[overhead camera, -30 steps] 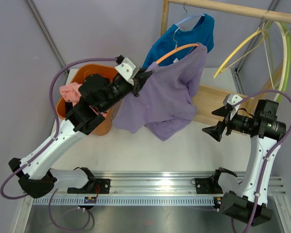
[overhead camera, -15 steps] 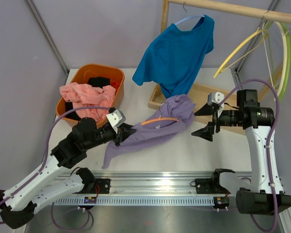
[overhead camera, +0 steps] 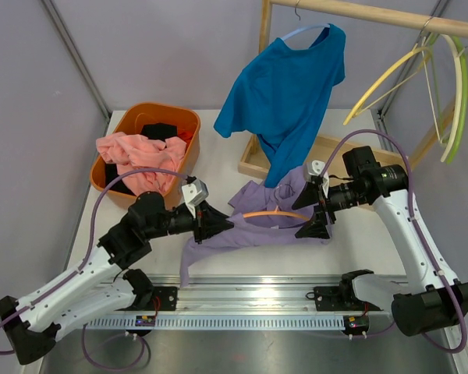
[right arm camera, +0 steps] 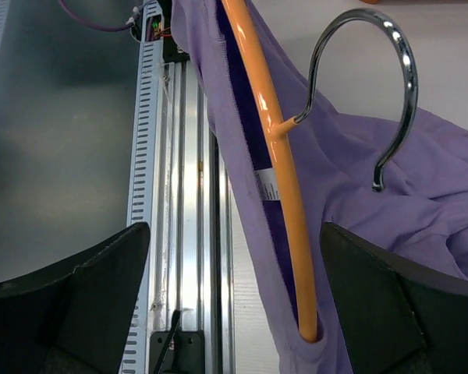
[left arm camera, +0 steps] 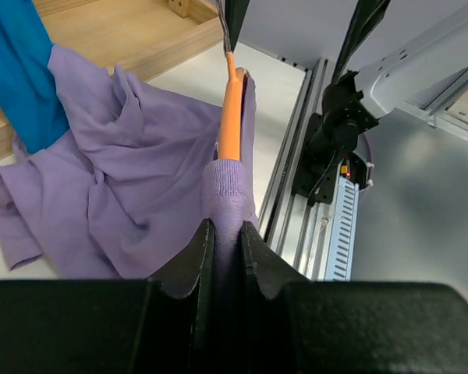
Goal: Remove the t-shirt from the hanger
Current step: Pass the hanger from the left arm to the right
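- Nearest me, along the bottom of the top view, the aluminium rail [overhead camera: 249, 300] carries both arm bases.
- Just above it, left of centre, my left gripper [overhead camera: 215, 224] is well above the table [overhead camera: 218, 156]. Its wrist view shows the fingers [left arm camera: 193, 257] pinched tight on a ribbed fold of the purple t-shirt [overhead camera: 242, 234].
- The orange hanger [overhead camera: 269, 213] runs into that same fold. I cannot tell whether the pads catch the hanger itself or only the cloth.
- The purple t-shirt is held up above the table by my left gripper at frame centre, between the two grippers, with the hanger threaded through it.
- Right of centre, my right gripper [overhead camera: 313, 209] points left at the shirt with its jaws spread wide, gripping nothing.
- In the right wrist view the fingers [right arm camera: 70, 304] stand on either side of the hanger bar, and the metal hook [right arm camera: 398, 78] curls at the upper right.
- Further back on the left, an orange basket [overhead camera: 165, 109] holds a pink cloth [overhead camera: 132, 156].
- Behind the purple shirt, a wooden base [overhead camera: 331, 152] sits on the table.
- Farthest, at the top of the frame, a blue t-shirt [overhead camera: 285, 93] hangs from the wooden rail [overhead camera: 374, 15]. A yellow hanger [overhead camera: 390, 74] hangs to its right.
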`<state>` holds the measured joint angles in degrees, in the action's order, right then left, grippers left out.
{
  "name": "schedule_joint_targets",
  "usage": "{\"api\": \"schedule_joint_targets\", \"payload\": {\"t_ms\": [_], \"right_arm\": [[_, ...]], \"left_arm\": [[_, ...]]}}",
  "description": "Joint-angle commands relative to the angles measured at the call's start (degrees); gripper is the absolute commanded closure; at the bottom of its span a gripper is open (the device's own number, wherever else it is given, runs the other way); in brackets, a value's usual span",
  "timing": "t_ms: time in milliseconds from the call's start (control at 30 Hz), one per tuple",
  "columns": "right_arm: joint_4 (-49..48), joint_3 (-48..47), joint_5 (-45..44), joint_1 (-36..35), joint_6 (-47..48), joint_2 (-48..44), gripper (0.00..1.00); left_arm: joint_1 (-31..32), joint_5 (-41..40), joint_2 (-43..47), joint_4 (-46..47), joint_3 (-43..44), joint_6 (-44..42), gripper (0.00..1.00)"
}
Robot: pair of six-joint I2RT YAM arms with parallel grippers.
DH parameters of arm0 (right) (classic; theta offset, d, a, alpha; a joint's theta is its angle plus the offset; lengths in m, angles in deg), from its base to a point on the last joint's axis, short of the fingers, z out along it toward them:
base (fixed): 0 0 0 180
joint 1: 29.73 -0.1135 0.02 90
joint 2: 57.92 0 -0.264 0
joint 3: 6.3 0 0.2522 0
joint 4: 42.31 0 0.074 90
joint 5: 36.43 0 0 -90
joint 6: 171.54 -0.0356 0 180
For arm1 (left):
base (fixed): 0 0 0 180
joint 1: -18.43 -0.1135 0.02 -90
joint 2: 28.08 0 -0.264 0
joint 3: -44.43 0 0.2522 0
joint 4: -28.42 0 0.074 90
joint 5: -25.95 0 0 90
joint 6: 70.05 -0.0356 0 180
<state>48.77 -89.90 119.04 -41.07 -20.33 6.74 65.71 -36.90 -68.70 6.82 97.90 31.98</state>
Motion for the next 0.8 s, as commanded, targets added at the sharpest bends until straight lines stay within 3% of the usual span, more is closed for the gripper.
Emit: {"api": "schedule_joint_targets", "payload": {"t_ms": [0, 267, 367, 467, 600, 633, 700, 733, 767], "right_arm": [[-1.4, 0.8, 0.5, -1.5, -0.1, 0.6, 0.03], [-8.8, 3.7, 1.1, -2.9, -7.9, -0.9, 0.09], [-10.8, 4.1, 1.1, -3.7, -10.2, -0.8, 0.14], [-11.3, 3.4, 1.2, -4.0, -11.3, -0.1, 0.25], [-8.8, 2.2, 1.1, -4.1, -10.8, 0.2, 0.53], [-8.2, 2.0, 1.1, -4.1, -10.4, 0.1, 0.69], [-7.1, 1.7, 0.4, -4.1, -10.1, -0.4, 0.85], [-7.1, 1.7, 0.1, -4.1, -10.1, -0.7, 0.99], [-7.2, 1.7, -1.0, -4.1, -10.8, -1.1, 1.00]], "left_arm": [[0.2, 4.7, -0.5, 10.3, 2.1, 3.1, 1.00], [0.3, 6.9, -2.1, 13.8, 2.8, 4.3, 1.00], [0.3, 7.7, -2.4, 15.3, 2.9, 4.8, 1.00], [0.4, 7.9, -3.1, 15.8, 2.9, 4.5, 1.00], [0.4, 7.5, -3.8, 16.3, 2.2, 3.4, 1.00], [0.4, 7.5, -4.2, 16.7, 2.1, 3.2, 1.00], [0.4, 6.9, -4.7, 17.2, 2.1, 3.2, 1.00], [0.4, 6.6, -5.2, 17.6, 2.2, 3.0, 1.00], [0.4, 5.8, -5.3, 17.9, 2.1, 3.0, 1.00]]}}
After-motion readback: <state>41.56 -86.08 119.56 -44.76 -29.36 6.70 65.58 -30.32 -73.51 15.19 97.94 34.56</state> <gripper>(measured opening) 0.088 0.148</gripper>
